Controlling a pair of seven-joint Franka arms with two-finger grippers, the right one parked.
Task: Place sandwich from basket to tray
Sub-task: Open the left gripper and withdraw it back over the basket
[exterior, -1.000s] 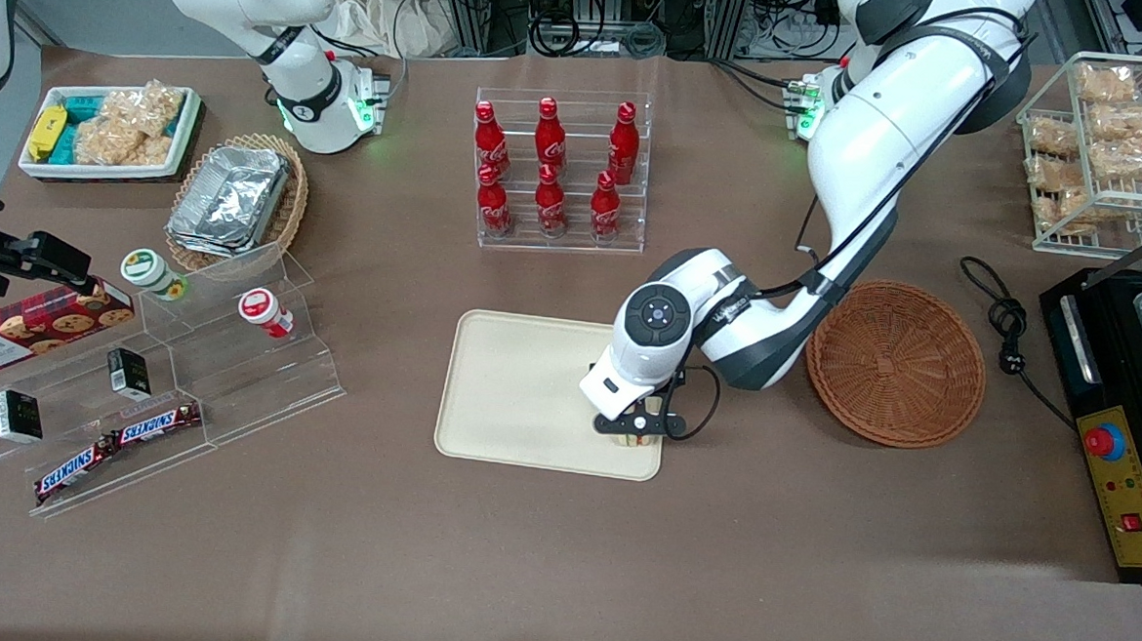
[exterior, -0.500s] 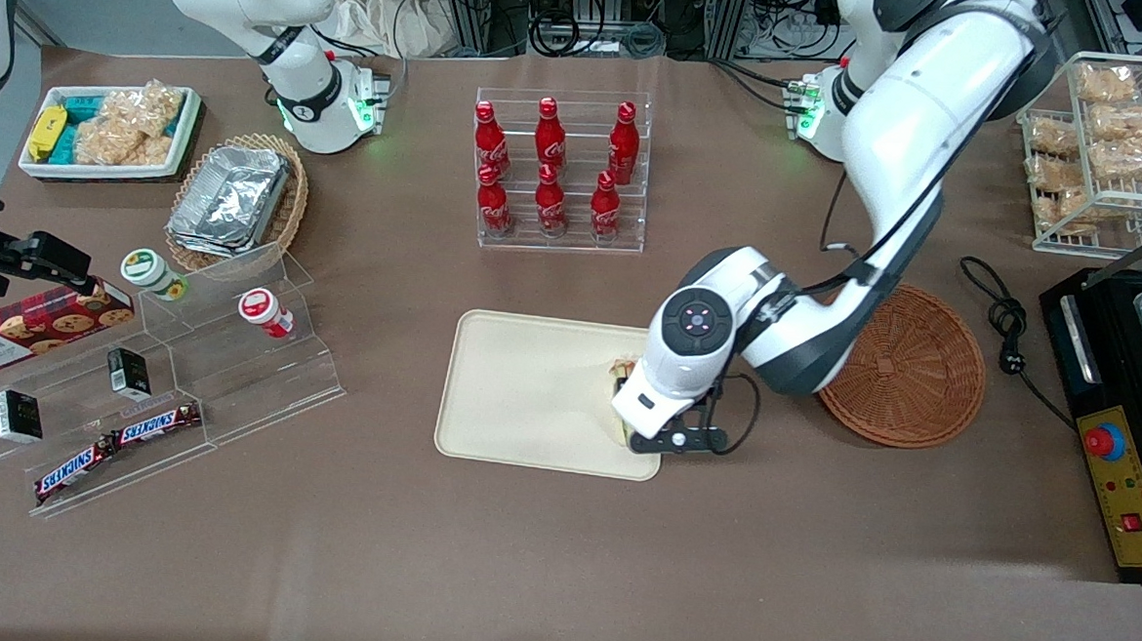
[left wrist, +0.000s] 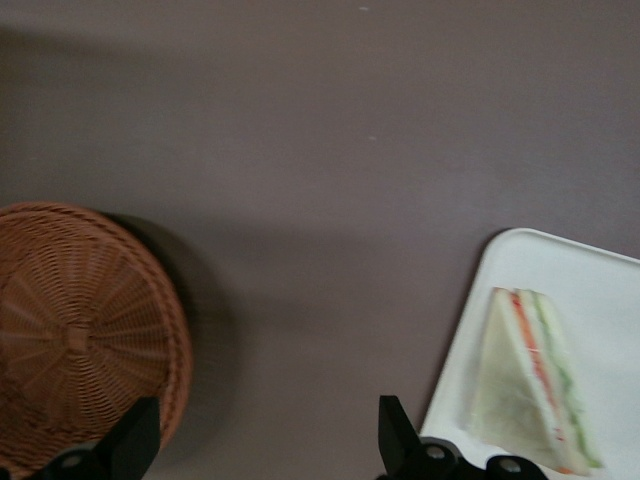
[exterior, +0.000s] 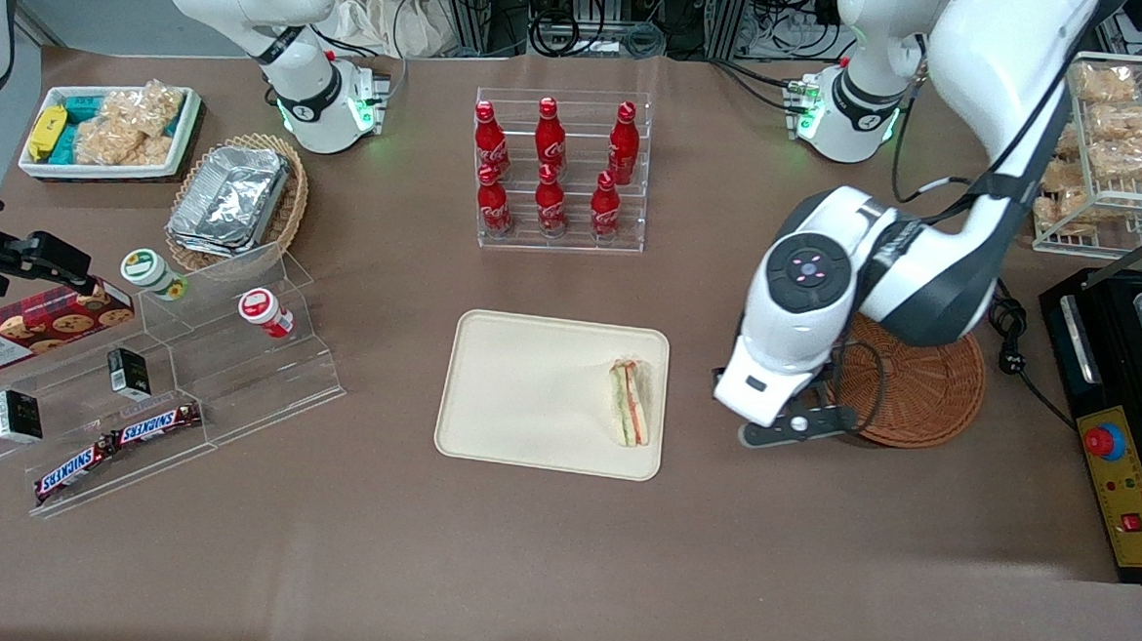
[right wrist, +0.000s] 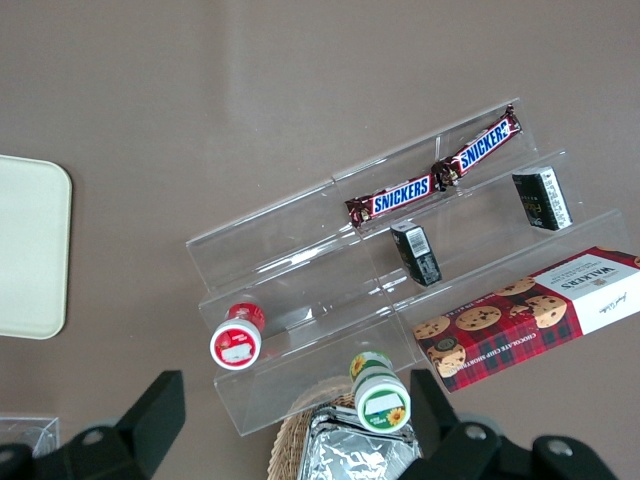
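The sandwich [exterior: 629, 403], a wrapped wedge with orange and green layers, lies on the cream tray [exterior: 528, 396] at the tray's end nearest the working arm; it also shows in the left wrist view [left wrist: 530, 385] on the tray [left wrist: 600, 290]. The round reddish-brown basket [exterior: 919, 397] is empty and partly covered by the arm; it shows in the left wrist view too [left wrist: 80, 330]. My left gripper [exterior: 788, 425] hangs open and empty above the bare table between the tray and the basket [left wrist: 265, 445].
A clear rack of red cola bottles [exterior: 555, 168] stands farther from the front camera than the tray. A black appliance with a red button [exterior: 1118, 427] and a white wire rack of snacks [exterior: 1103, 143] sit at the working arm's end. A clear stepped shelf [exterior: 177, 378] stands toward the parked arm's end.
My gripper has let go of the sandwich, which now lies on the tray, and has risen and moved off the tray toward the basket.
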